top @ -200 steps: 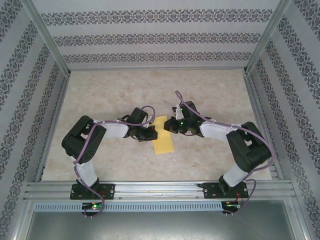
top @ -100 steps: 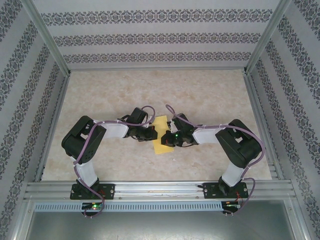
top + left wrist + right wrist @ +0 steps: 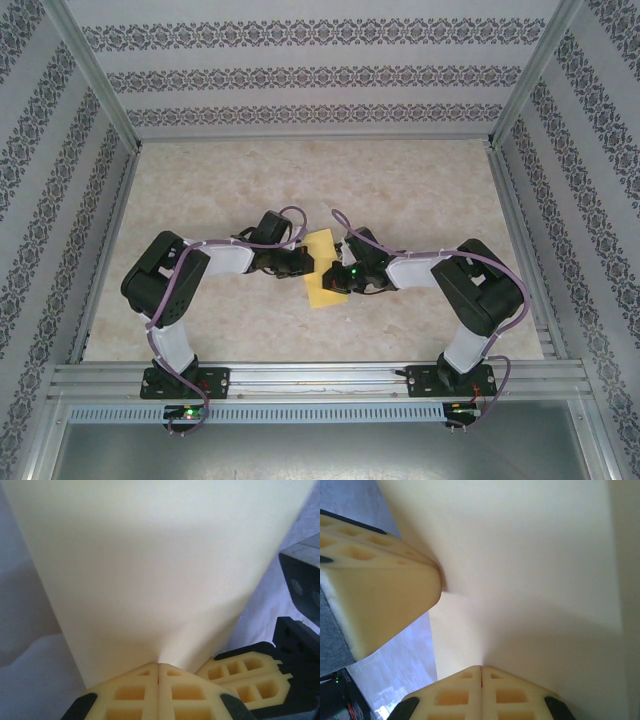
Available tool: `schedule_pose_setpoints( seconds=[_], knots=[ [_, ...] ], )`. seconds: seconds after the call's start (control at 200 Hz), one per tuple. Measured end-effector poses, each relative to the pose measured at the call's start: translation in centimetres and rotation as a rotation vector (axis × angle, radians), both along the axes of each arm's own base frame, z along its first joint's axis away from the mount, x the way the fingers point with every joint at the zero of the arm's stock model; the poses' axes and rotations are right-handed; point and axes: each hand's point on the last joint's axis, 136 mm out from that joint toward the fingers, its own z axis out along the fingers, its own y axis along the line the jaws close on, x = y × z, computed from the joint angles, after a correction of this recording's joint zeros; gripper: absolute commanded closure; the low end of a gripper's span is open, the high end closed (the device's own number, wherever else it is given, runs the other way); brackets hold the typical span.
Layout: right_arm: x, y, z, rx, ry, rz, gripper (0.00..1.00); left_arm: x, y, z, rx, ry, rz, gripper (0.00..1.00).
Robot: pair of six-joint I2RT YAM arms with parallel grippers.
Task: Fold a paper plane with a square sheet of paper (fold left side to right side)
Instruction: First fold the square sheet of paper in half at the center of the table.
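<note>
The square sheet of paper [image 3: 322, 268] lies in the middle of the table as a narrow yellow rectangle, its long side running away from the arms. My left gripper [image 3: 307, 266] is shut, its tip resting on the paper's left edge. My right gripper [image 3: 334, 279] is shut too, with its tip near the middle of the paper's width, close to the left one. In the left wrist view the closed jaws [image 3: 159, 664] touch the yellow paper [image 3: 150, 565], with the right fingers [image 3: 245, 672] beside them. The right wrist view has its closed tip [image 3: 481, 668] on the paper [image 3: 535, 575], near the left fingers [image 3: 385, 600].
The pale marble-patterned tabletop [image 3: 420, 190] is bounded by metal frame rails [image 3: 320, 378] at the near edge and patterned walls on the other three sides. Both arms bend inward, elbows out to the left and right.
The right arm has swung in and toward the near edge, from the paper's far right corner to near the middle of its width, covering more of it. The left gripper has barely shifted.
</note>
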Motion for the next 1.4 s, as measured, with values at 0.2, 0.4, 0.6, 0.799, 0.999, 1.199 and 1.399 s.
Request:
schedule_pose_setpoints(
  seconds=[0.2,0.4,0.6,0.799,0.999,1.199,1.399],
  knots=[
    [0.0,0.0,0.0,-0.005,-0.01,0.01,1.0,0.1,0.0,-0.8,0.005,0.008,0.003,0.94],
    [0.0,-0.1,-0.1,-0.013,-0.017,0.016,1.0,0.4,0.3,-0.9,0.015,0.004,0.016,0.94],
    [0.0,-0.2,-0.1,-0.022,-0.026,0.026,1.0,0.8,0.8,-1.0,0.018,-0.002,0.031,0.94],
    [0.1,-0.2,-0.1,-0.025,-0.034,0.029,1.0,1.4,1.3,-1.1,0.013,-0.004,0.044,0.94],
    [0.4,-0.3,-0.1,-0.032,-0.049,0.02,1.0,2.8,1.9,-1.0,0.013,-0.014,0.064,0.94],
    [0.5,-0.3,-0.1,-0.033,-0.053,0.018,1.0,6.3,3.5,-0.9,0.046,-0.055,0.125,0.94],
    [0.9,-0.3,-0.1,-0.038,-0.071,0.007,1.0,8.3,3.5,-0.9,0.056,-0.069,0.131,0.94]
  ],
)
